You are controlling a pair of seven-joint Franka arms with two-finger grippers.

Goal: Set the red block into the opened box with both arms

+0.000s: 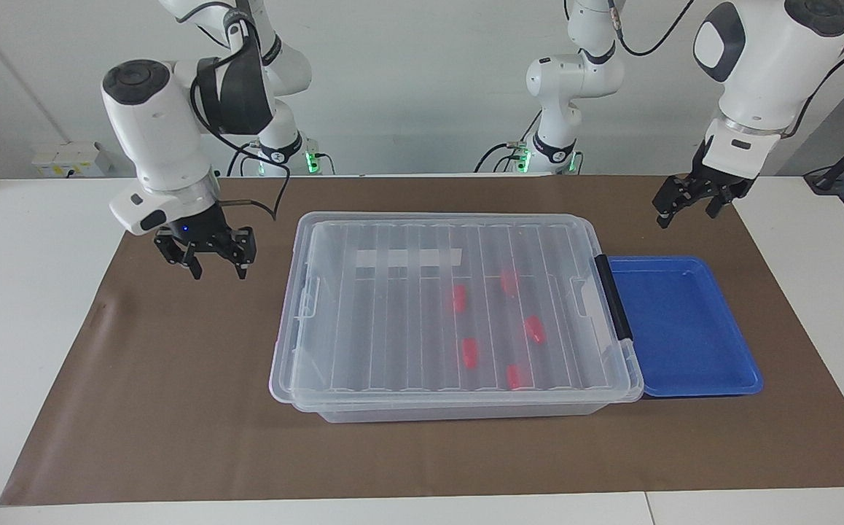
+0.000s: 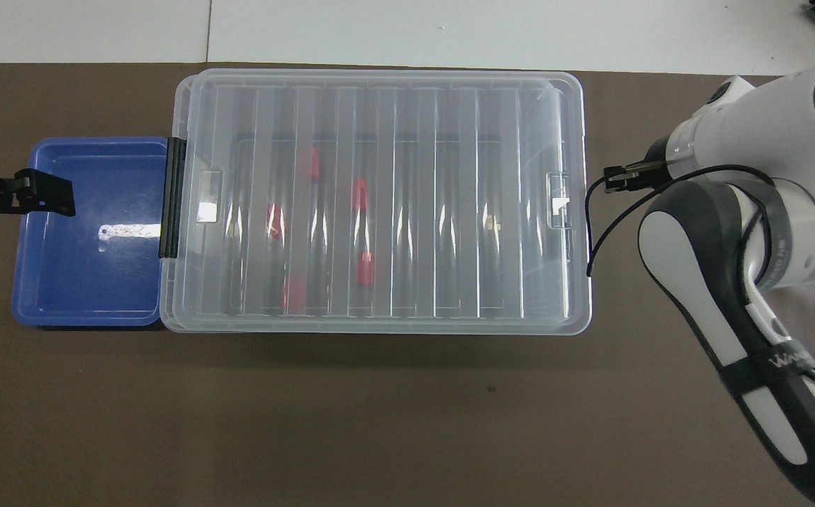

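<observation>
**Blocks sealed under the lid, both grippers clear**

Five red blocks (image 1: 469, 352) lie inside the clear box (image 1: 305, 379), centre frame, under its ribbed lid (image 1: 393, 313). The right gripper (image 1: 216, 272) hangs at upper left over bare brown mat (image 1: 174, 408), apart from the box's end, fingers spread and holding nothing. The left gripper (image 1: 686, 211), upper right, hovers open above the mat near the blue tray (image 1: 746, 379) touching the box's black handle (image 1: 614, 297).
</observation>
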